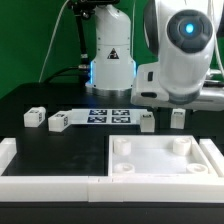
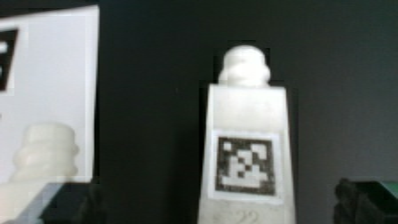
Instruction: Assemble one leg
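Four legs, one square tray piece, one marker board

On my feed the marker board sits mid-table, with the left leg and second leg on the exterior view's left of it. The third leg and right leg are on its right — the square tray piece lies nearer, right side.

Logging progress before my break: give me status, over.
Gripper open over the leg, not gripping. Leg on the black table, not fitted. Second leg close beside it.
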You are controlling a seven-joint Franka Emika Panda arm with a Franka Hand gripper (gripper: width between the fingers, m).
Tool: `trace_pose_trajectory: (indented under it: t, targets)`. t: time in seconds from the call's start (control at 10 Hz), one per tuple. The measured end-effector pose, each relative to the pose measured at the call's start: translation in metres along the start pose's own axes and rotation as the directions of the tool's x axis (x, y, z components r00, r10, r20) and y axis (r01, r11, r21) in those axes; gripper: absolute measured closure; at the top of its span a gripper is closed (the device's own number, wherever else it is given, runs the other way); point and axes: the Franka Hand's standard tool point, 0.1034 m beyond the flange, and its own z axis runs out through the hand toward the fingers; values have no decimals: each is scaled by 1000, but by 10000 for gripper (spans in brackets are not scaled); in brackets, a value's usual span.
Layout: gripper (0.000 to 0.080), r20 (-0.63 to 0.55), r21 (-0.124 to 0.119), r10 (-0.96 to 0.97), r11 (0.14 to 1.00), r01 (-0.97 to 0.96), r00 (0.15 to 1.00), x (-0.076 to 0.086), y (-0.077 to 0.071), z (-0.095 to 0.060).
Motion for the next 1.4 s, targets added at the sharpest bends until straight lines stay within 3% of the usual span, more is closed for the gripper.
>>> trace_pose_trajectory:
  t: [0.2,0.6,1.1,1.2,1.3,1.4]
  targets:
    - [150,70,-8,1,1000,0,998,3,-3,2]
    - [150,59,-19,-10,1000,11,998,3,-10,8]
    - [150,67,-24,-7,1000,8,998,4,-8,23]
    - [284,69,-26,-8,1000,9,998,4,-8,24]
    - [284,69,-27,-8,1000,10,998,4,-9,24]
    - [423,69,-27,-9,1000,11,998,4,-9,24]
